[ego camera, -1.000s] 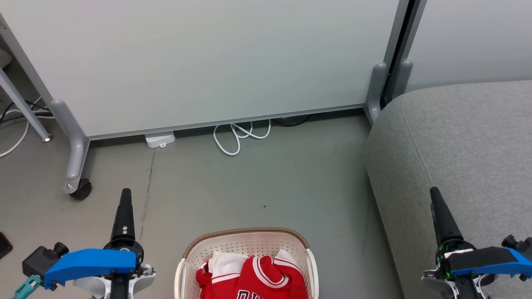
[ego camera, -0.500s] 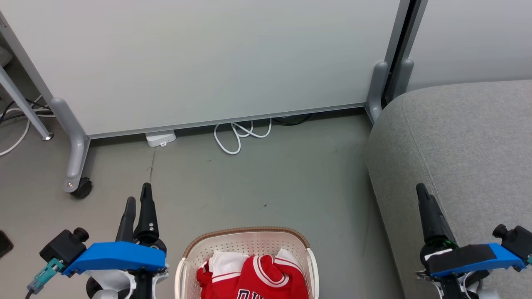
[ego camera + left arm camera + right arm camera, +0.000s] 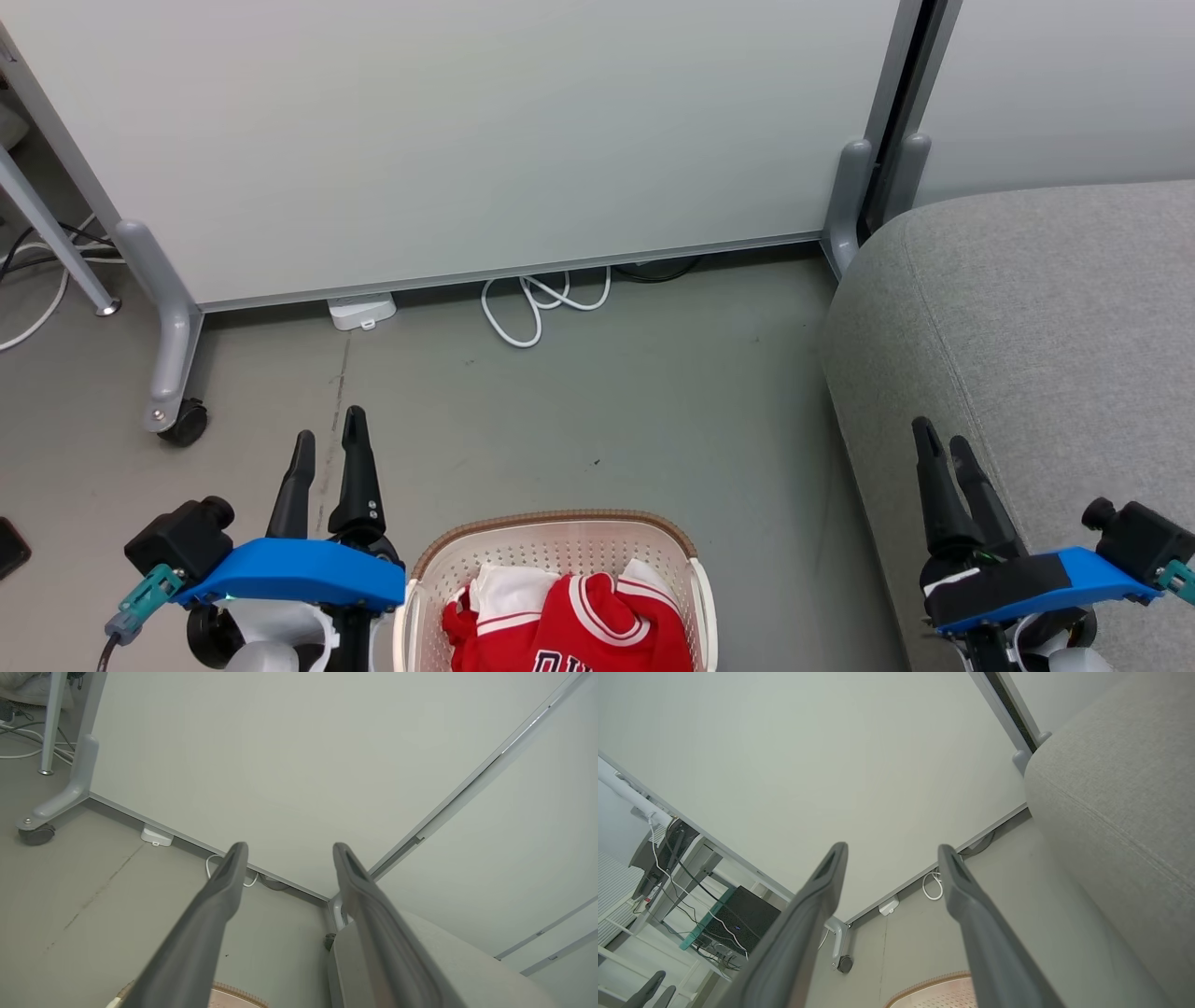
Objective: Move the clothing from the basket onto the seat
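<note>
The job looks to be at its very start. All the clothing [image 3: 581, 623] lies in the laundry basket [image 3: 558, 519], and none of it is on the part of the seat [image 3: 1027, 327] that I can see.

The basket stands on the grey floor [image 3: 597, 411], low in the head view, between the 2 arms. The big grey sofa cushion is off to the robot's right, apart from the basket, with bare floor between them.

The left gripper [image 3: 329, 425] hangs just beside the basket's left rim with its 2 fingers spread wide and nothing between them. The right gripper [image 3: 939, 431] is over the near edge of the seat, also wide apart and empty. Both point forward towards the pale partition panel [image 3: 467, 140], not down at the laundry.

My guess is that the next move is a reach. 1 arm would tip its fingers down into the basket, settle over the bunched cloth and pinch a good fold. The left is the nearer.

Inside the basket, a red jersey with white trim lies on top. The bottoms of some dark lettering are cut off by the bottom of the head view. A white piece of fabric is tucked at its left and back. What lies under that I cannot tell.
</note>
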Motion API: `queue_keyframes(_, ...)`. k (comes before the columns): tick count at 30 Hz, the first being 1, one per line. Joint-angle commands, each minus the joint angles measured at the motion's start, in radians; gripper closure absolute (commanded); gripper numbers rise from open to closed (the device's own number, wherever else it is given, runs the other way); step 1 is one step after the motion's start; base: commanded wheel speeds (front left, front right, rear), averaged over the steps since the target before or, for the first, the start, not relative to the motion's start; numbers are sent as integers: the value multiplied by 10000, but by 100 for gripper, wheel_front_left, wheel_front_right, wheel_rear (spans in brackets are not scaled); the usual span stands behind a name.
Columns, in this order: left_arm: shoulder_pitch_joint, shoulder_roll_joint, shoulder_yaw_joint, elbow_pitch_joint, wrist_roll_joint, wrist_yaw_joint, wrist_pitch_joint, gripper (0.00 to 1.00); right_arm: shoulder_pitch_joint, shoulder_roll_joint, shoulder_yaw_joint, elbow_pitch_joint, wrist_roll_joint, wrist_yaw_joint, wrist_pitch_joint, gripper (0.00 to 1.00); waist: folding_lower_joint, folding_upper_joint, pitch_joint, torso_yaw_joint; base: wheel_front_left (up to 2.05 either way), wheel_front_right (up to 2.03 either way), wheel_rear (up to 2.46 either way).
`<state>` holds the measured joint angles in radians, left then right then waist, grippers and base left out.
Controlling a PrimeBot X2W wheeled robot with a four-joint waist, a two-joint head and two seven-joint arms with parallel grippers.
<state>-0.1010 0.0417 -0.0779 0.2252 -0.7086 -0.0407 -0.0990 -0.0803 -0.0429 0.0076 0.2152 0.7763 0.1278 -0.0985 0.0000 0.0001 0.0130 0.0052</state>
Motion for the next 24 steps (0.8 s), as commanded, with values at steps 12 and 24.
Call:
queue_keyframes(12, -360, 83, -326, -31, 1563, 40, -410, 0, -351, -75, 225, -59, -1586, 28, -411, 0, 0, -1, 28, 24, 0, 0, 0)
queue_keyframes(24, -420, 88, -593, 19, 2825, 123, -728, 0, -359, -82, 416, -93, -2873, 31, -729, 0, 0, -1, 64, 42, 0, 0, 0)
